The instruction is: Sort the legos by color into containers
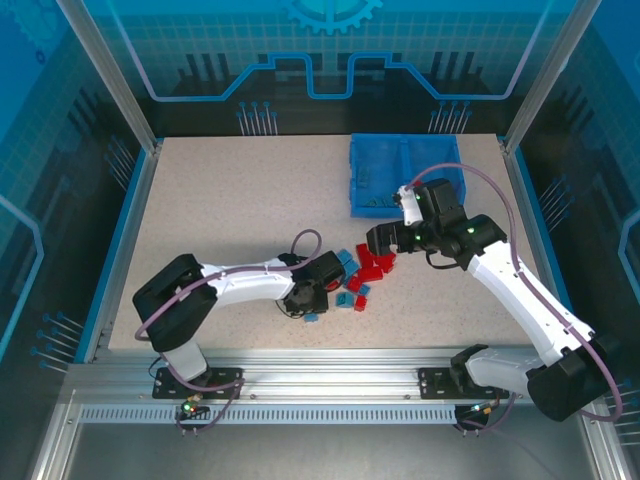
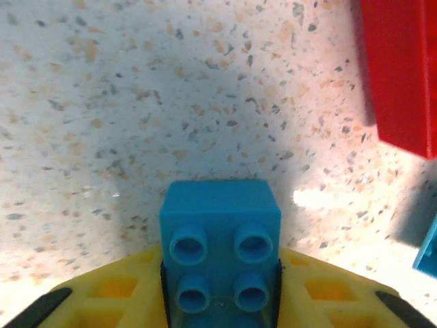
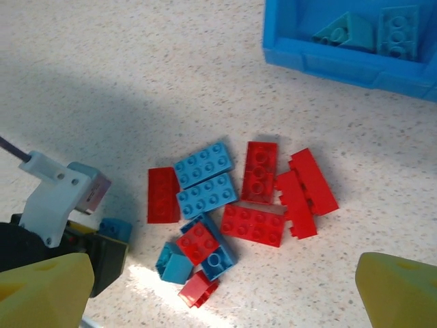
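My left gripper is shut on a small blue two-by-two lego, pinched between its yellow fingers just over the speckled table. In the top view the left gripper sits at the left edge of the lego pile. The pile mixes red legos and blue legos. My right gripper hangs open above the pile, nothing between its fingers; in the top view the right gripper is just below the bin. The blue bin stands at the back right.
The bin's near wall shows at the upper right of the right wrist view, with a few pale blue bricks inside. A red lego lies close to the held brick on the right. The two arms are close together.
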